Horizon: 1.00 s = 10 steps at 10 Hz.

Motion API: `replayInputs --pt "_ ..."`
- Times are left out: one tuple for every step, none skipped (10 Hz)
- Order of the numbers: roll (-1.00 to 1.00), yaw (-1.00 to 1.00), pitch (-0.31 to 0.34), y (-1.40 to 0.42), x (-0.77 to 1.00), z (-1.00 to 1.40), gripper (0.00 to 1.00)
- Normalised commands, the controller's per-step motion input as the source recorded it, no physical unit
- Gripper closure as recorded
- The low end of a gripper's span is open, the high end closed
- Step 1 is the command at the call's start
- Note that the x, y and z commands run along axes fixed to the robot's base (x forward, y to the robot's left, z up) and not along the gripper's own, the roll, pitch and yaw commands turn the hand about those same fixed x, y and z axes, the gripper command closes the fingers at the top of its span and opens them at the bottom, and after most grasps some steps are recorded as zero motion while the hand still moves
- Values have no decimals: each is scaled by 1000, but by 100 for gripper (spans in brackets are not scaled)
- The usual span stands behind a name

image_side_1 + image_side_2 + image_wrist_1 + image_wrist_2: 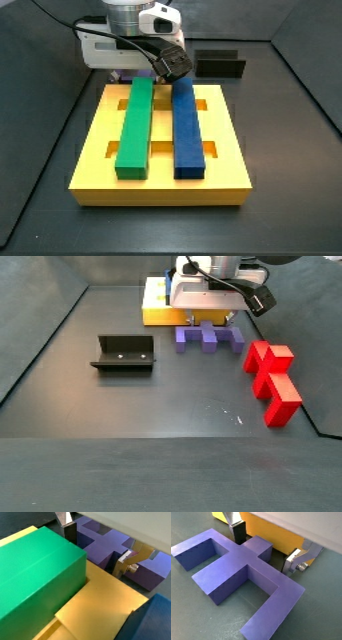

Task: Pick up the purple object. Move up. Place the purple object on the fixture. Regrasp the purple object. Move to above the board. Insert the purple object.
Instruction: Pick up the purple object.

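Gripper (264, 547) low over the purple piece (238, 577), fingers apart and straddling one of its arms: one finger (237, 532) on one side of that arm, the second finger (299, 561) on the opposite side; can't tell if the pads touch it, nothing lifted. Purple piece sits flat on the floor (160, 406), just beside the board's (160, 180) edge; in a side view it shows under the gripper (211, 301) as purple piece (205, 338) with prongs pointing away from the board (158, 314). Board is a yellow tray with recessed slots; the green bar (135, 125) and blue bar (186, 125) lie in it side by side, parallel, apart, running the board's length, both standing above the yellow rim. Cross slots between and beside the bars show open yellow floor. In a wrist view the green bar (37, 572) fills the near side, a yellow slot (100, 607) sits beside it, blue bar (150, 619) at the corner, purple piece (100, 544) beyond the board edge between the fingers (127, 562). Fixture (123, 353) stands on the floor well apart from the purple piece, nothing on it; also seen behind the board, fixture (218, 63). Red piece (271, 381) lies on the floor on the purple piece's other side, apart from it.
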Motion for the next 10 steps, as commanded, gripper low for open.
replayInputs --pt "114 0 0 0 0 0 0" --pt "0 0 0 0 0 0 0" --pt "0 0 0 0 0 0 100" --pt "0 0 0 0 0 0 100" --pt "0 0 0 0 0 0 100" --pt "0 0 0 0 0 0 100" --pt "0 0 0 0 0 0 100" --pt "0 0 0 0 0 0 100" --pt "0 0 0 0 0 0 100" --pt "0 0 0 0 0 0 100"
